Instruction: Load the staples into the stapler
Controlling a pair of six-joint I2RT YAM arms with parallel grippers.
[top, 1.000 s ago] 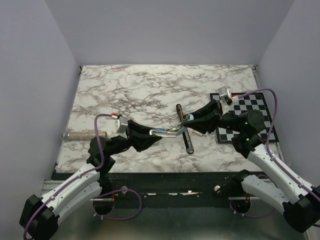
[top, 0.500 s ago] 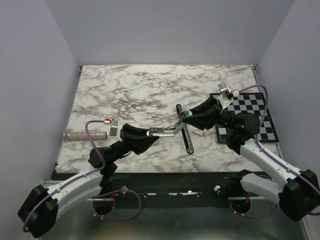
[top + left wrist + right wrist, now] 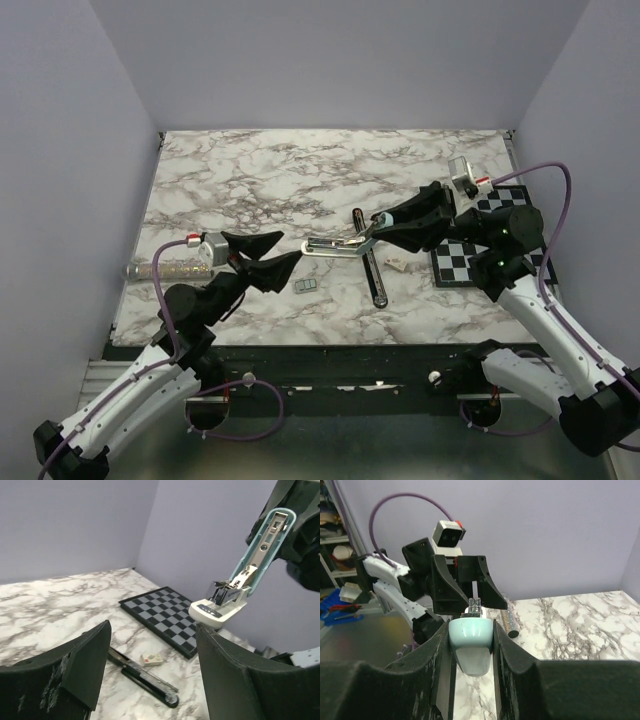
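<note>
My right gripper (image 3: 376,232) is shut on a small pale teal stapler (image 3: 338,243), held open above the table with its silvery channel pointing left; it also shows in the right wrist view (image 3: 471,636) and the left wrist view (image 3: 260,545). A slim black stapler (image 3: 372,268) lies on the marble under it and shows in the left wrist view (image 3: 145,672). A tiny grey strip of staples (image 3: 307,287) lies on the table just right of my left gripper (image 3: 290,247), which is open and empty and clear of the teal stapler.
A small white box (image 3: 395,264) lies beside the black stapler, also in the left wrist view (image 3: 151,659). A chessboard (image 3: 505,225) lies at the right. A glittery tube (image 3: 165,269) lies at the left edge.
My left gripper let go of the teal stapler's free end, opened and drew back left. The grey staple strip still lies on the table. The right gripper rose slightly with the stapler.
</note>
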